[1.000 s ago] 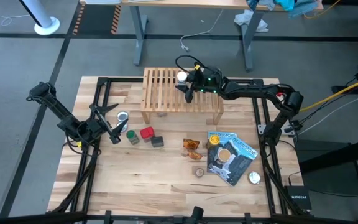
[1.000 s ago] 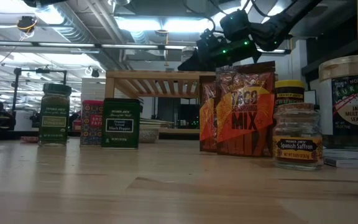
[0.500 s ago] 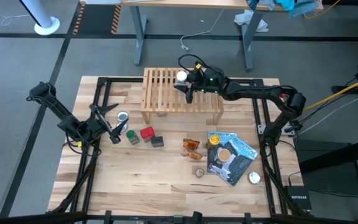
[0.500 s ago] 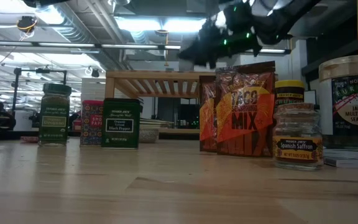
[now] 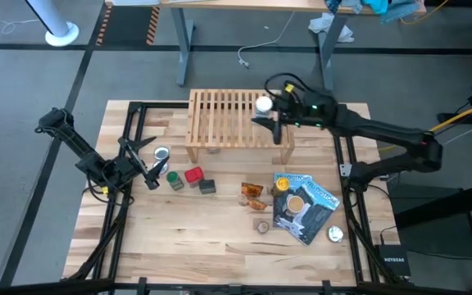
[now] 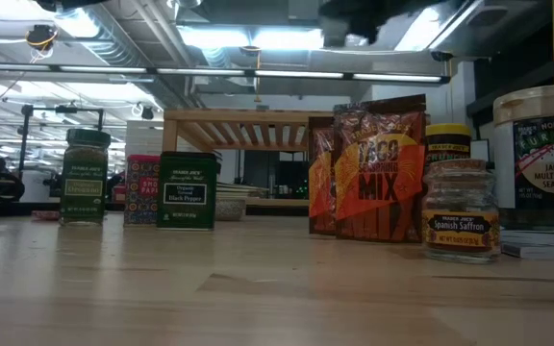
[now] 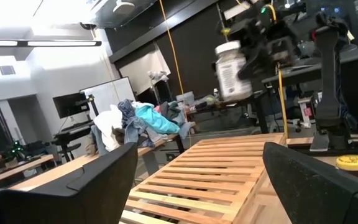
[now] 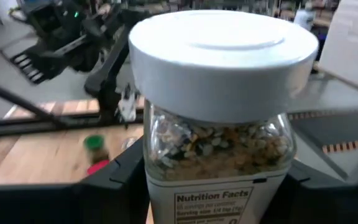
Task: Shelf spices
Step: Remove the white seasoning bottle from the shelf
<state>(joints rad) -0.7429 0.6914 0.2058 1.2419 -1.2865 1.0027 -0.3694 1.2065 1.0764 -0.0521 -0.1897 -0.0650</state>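
High view: right hand point(image 5: 266, 108) is gripping a white-capped jar point(image 5: 263, 104) above the shelf point(image 5: 220, 123), still bare. Left hand point(image 5: 150, 162) is waiting open; other spices point(image 5: 193, 174) are sitting on the table point(image 5: 203, 238).

From my station, the shelf point(image 5: 234, 119) top lies bare across its slats; only my right gripper point(image 5: 270, 106) with the white-capped jar point(image 5: 263, 104) hangs over its right end. Jars and tin point(image 5: 207, 186) crowd the tabletop point(image 5: 203, 238) in front; the left gripper point(image 5: 147, 164) waits beside them.
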